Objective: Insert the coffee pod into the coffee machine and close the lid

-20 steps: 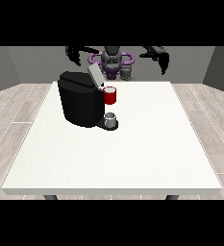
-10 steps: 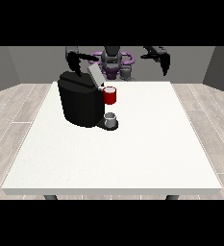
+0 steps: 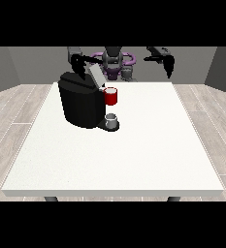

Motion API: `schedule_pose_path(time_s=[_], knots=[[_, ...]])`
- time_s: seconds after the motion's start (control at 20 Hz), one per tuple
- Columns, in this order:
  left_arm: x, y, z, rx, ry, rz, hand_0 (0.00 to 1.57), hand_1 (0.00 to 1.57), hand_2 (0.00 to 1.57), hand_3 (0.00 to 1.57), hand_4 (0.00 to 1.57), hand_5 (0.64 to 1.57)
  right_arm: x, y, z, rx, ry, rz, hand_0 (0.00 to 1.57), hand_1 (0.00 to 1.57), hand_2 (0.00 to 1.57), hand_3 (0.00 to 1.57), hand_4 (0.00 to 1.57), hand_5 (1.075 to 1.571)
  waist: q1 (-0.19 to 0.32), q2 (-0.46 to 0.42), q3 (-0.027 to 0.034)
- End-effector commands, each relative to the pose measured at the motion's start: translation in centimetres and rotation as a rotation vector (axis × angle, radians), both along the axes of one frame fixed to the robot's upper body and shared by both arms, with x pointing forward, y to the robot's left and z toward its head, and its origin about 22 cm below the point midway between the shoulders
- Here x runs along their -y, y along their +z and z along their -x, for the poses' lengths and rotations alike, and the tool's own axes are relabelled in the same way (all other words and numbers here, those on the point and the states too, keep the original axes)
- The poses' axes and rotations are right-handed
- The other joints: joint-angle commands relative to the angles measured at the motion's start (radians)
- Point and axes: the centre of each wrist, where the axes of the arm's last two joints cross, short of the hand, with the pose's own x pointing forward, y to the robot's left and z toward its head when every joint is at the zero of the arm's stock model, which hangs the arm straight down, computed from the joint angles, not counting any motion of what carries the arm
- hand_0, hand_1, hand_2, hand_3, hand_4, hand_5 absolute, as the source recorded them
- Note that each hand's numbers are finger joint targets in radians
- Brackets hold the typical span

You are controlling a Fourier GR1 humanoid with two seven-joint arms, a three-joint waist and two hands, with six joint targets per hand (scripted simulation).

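Observation:
The black coffee machine (image 3: pixel 80 104) stands on the left half of the white table (image 3: pixel 148 145), its grey lid (image 3: pixel 96 76) tilted up and open. A red thing at the machine (image 3: pixel 111 96) sits at its front, above a grey cup-like thing (image 3: pixel 112 119) on its base. A small grey shape beyond the table's far edge is part of the robot's body. The hand at the view's left (image 3: pixel 77 62) hovers just behind the machine's top, near the lid. The hand at the view's right (image 3: pixel 167 61) hangs raised above the far right edge, holding nothing visible.
The robot's torso (image 3: pixel 113 60) is behind the far edge of the table. Grey walls and a wooden floor surround the table.
Both hands have come down a little from their raised position. The one at the view's left has dropped towards the machine's open lid.

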Motion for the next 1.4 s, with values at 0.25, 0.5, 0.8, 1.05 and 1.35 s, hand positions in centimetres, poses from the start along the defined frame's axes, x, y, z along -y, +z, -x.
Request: schedule_pose_path(time_s=[0.25, 0.5, 0.8, 1.05, 1.35], knots=[[0.9, 1.8, -0.7, 0.016, 0.013, 0.007, 0.0, 0.0, 0.0, 0.0, 0.0, 1.571, -1.3, -1.2, -0.9, -0.003, 0.032, 0.014, 0.0, 0.0, 0.0, 0.0, 0.0, 1.571, 0.01, 0.025, 0.0007], [0.2, 1.2, -0.5, 0.03, -0.002, -0.004, 0.0, 0.0, 0.0, 0.0, 0.0, 1.571, -0.8, 2.3, -2.7, 0.038, 0.032, 0.029, 0.0, 0.0, 0.0, 0.0, 0.0, 1.571, 0.027, 0.05, 0.0005], [0.1, 0.9, 0.2, 0.028, -0.008, -0.025, 0.0, 0.0, 0.0, 0.0, 0.19, 1.571, -1.1, 1.5, -3.0, 0.077, 0.017, 0.054, 0.0, 0.0, 0.0, 0.0, 0.18, 1.571, 0.058, 0.063, 0.0006], [2.4, 1.1, -0.4, 0.014, -0.013, -0.007, 0.0, 0.0, 0.0, 0.0, 0.14, 1.571, -3.7, 3.9, -4.0, 0.069, 0.041, 0.109, 0.0, 0.0, 0.0, 0.0, 0.0, 1.571, 0.076, 0.041, 0.0007], [1.4, 0.5, -0.2, 0.071, -0.034, -0.046, 0.0, 0.0, 0.0, 0.0, 0.0, 1.571, -6.8, 3.4, -3.5, 0.122, 0.088, 0.161, 0.0, 0.0, 0.0, 0.0, 0.12, 1.571, 0.052, 0.038, 0.0005]])
